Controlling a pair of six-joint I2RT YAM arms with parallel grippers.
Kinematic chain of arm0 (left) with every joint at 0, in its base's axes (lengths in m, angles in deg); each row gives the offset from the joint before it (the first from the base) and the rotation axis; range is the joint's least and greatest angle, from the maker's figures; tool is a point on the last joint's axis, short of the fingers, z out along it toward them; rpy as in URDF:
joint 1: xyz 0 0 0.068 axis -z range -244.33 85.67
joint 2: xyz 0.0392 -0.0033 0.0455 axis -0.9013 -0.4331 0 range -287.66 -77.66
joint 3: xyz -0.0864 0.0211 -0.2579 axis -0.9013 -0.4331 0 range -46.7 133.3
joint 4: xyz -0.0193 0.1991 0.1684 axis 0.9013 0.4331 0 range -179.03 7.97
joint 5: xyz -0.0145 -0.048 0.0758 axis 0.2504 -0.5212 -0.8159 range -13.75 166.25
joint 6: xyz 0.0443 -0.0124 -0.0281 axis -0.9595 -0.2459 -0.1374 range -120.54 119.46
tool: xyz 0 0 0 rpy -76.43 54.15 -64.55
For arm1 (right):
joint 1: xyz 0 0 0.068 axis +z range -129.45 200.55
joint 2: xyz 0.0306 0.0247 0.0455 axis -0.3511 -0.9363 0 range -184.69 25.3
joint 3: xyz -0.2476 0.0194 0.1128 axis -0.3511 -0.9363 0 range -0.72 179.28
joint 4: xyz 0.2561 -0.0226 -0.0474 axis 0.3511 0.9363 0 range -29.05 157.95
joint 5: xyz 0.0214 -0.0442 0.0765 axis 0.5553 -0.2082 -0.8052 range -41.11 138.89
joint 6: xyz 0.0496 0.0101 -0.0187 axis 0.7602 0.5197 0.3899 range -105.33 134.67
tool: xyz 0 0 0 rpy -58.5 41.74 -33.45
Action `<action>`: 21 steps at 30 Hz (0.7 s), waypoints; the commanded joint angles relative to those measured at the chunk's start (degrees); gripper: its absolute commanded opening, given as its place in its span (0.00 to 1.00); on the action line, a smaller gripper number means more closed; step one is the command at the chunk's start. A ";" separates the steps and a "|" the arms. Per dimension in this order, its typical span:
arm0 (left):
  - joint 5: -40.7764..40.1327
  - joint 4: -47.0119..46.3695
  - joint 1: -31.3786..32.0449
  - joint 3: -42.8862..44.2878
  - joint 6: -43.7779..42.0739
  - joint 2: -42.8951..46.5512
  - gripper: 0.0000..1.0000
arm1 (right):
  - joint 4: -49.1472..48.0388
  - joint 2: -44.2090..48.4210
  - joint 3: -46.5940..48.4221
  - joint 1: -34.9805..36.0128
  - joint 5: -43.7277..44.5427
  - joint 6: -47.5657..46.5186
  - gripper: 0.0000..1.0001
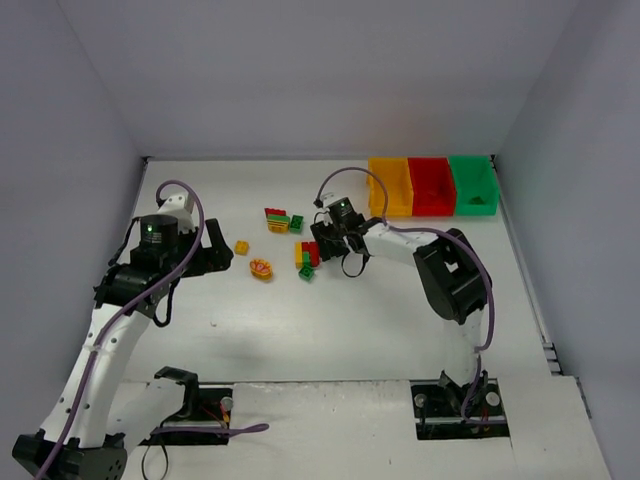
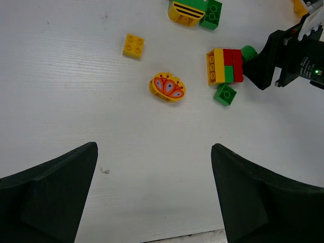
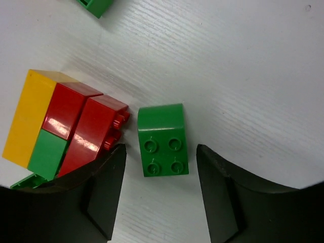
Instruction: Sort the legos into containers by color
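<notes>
My right gripper (image 3: pixel 161 162) is open and low over the table, its fingers on either side of a green four-stud lego (image 3: pixel 163 147) without touching it. Just left of it lies a mixed stack (image 3: pixel 66 126) of yellow, red and green legos, also in the top view (image 1: pixel 307 253). My right gripper (image 1: pixel 326 242) sits beside that stack. My left gripper (image 2: pixel 154 167) is open and empty over bare table. Ahead of it lie a decorated yellow piece (image 2: pixel 167 87), a yellow lego (image 2: pixel 133 45) and a loose green lego (image 2: pixel 225 94). The yellow (image 1: pixel 390 187), red (image 1: pixel 432 186) and green (image 1: pixel 472 185) bins stand at the back right.
Another small cluster of yellow, red and green legos (image 1: pixel 278 219) lies behind the stack, with a green lego (image 1: pixel 296 222) at its right. Grey walls close in the table on the left, back and right.
</notes>
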 commanded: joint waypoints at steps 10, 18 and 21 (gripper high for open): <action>-0.64 -0.32 0.34 1.54 -2.04 1.14 0.87 | -1.77 7.08 3.32 -6.60 8.26 -3.04 0.00; -0.64 -0.23 0.34 1.45 -2.13 0.97 0.86 | -1.24 10.70 11.57 -26.29 13.45 -4.27 0.01; -0.99 0.03 0.34 1.89 -2.39 0.71 0.87 | -0.72 7.80 16.31 -34.19 13.71 -4.70 0.02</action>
